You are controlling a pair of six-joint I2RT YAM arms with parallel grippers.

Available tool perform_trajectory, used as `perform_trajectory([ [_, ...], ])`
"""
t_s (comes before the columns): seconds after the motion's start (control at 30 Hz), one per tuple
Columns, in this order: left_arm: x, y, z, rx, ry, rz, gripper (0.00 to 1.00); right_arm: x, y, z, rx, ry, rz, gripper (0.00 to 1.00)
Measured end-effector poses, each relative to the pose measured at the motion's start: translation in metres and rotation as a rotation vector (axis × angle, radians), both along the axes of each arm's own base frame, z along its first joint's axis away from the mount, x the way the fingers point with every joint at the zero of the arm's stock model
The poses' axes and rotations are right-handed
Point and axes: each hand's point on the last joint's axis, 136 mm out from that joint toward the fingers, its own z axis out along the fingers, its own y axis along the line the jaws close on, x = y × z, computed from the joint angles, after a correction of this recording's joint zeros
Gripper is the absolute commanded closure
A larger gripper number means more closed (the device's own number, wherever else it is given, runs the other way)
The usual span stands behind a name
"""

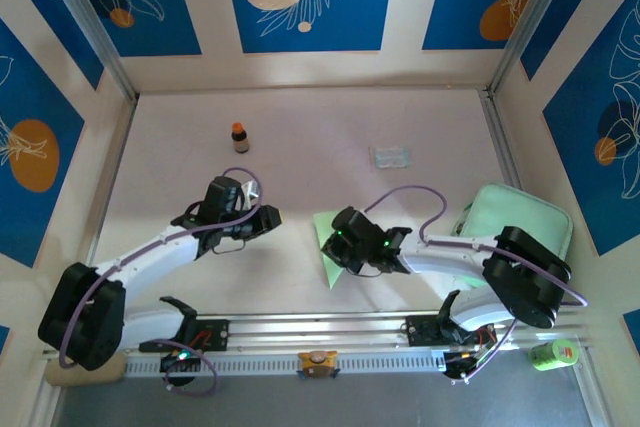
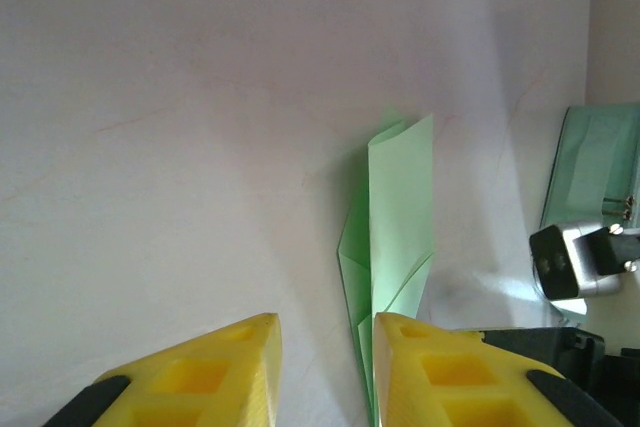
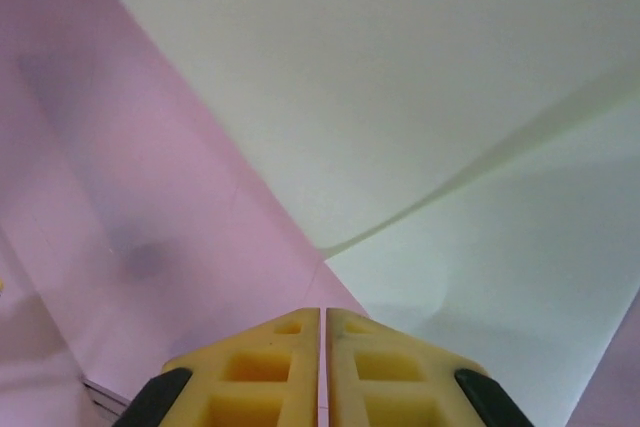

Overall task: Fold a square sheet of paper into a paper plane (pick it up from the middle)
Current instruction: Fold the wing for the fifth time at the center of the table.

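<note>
The pale green sheet of paper lies partly folded on the table between the two arms, with flaps turned in and one narrow end. In the left wrist view the paper runs away from me, its narrow end beside the inner face of my right-hand finger. My left gripper is open, with bare table and the paper's narrow end showing in the gap, and sits just left of the paper. My right gripper hovers low over the paper's right part. Its yellow fingers are shut together at the paper's edge, holding nothing.
A small brown bottle with an orange cap stands at the back left. A clear plastic packet lies at the back right. A mint green tray sits under the right arm, and a green cup stands at the near right corner.
</note>
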Motion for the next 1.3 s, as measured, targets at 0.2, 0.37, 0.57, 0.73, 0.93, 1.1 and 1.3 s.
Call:
perform_trajectory([
  [0.2, -0.001, -0.001, 0.000, 0.012, -0.003, -0.021, 0.69, -0.006, -0.007, -0.008, -0.083, -0.033, 0.192, 0.90],
  [0.37, 0.000, -0.002, 0.004, 0.013, -0.013, -0.038, 0.68, -0.007, -0.009, -0.018, -0.082, -0.010, 0.264, 0.91],
  [0.57, -0.002, -0.004, 0.000, 0.009, 0.006, -0.051, 0.68, -0.010, -0.012, -0.035, -0.077, 0.068, 0.221, 0.98],
  [0.73, -0.002, -0.005, 0.001, 0.003, 0.006, -0.052, 0.69, -0.008, -0.009, -0.035, -0.015, 0.152, 0.056, 0.99],
  [0.93, -0.001, -0.013, 0.001, -0.029, 0.018, -0.063, 0.69, -0.009, -0.001, -0.035, 0.052, 0.169, -0.149, 0.93],
  [1.1, -0.006, -0.029, -0.003, -0.038, 0.047, -0.108, 0.76, -0.006, -0.003, -0.031, 0.039, 0.147, -0.128, 0.86],
  [1.3, -0.005, -0.058, -0.005, -0.046, 0.069, -0.181, 0.81, 0.001, -0.017, 0.001, 0.011, 0.052, -0.078, 0.85],
])
